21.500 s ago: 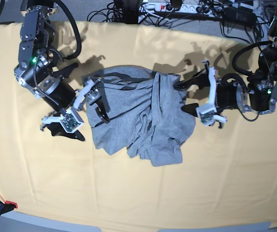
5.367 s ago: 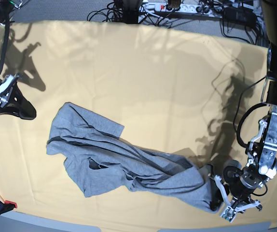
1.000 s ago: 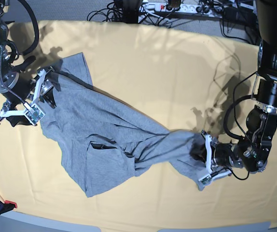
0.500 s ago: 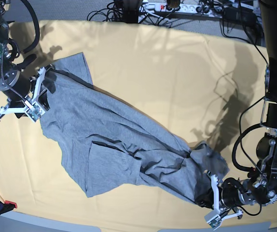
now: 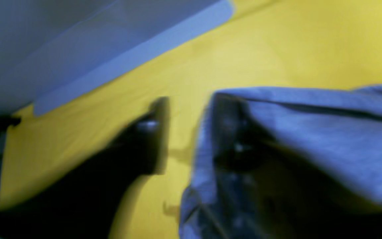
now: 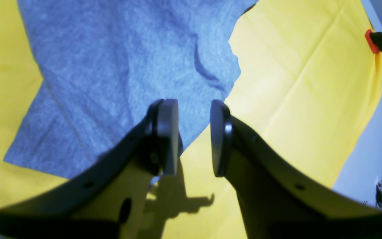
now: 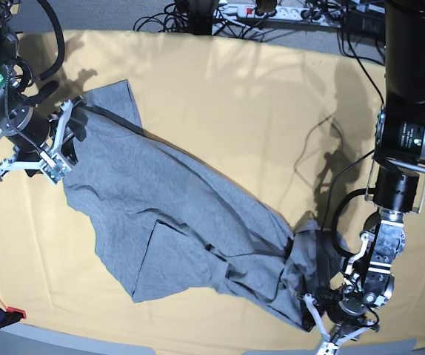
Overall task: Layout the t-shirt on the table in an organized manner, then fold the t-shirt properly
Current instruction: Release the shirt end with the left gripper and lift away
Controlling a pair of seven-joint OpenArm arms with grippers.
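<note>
the grey t-shirt (image 7: pixel 175 222) lies stretched in a long diagonal across the desk (image 7: pixel 235 111), from the upper left of the base view down to the lower right near the front edge. its upper end is broad and fairly flat, with a sleeve (image 7: pixel 112 100) pointing toward the back of the desk. the lower end narrows into a bunched, creased mass (image 7: pixel 301 259). a folded flap sits on the lower left part of the cloth.

the right gripper (image 6: pixel 194 136) is at the upper left end of the shirt. in its wrist view the jaws stand partly apart with a clear gap between them. the yellow cloth shows through that gap, and the shirt edge (image 6: pixel 128 76) lies just beyond and under the left pad. nothing is pinched between the pads.

the left gripper (image 5: pixel 187 132) is at the lower right end, close to the front edge of the desk. its wrist view is blurred, but the jaws stand apart with yellow cloth visible between them. one finger (image 5: pixel 151 132) is bare over the desk and the other is draped in grey fabric (image 5: pixel 310 132), so the cloth hangs on it rather than being clamped. in the base view this gripper (image 7: pixel 331 329) sits right against the bunched end.

cables and a power strip (image 7: pixel 272 11) lie behind the desk.
</note>
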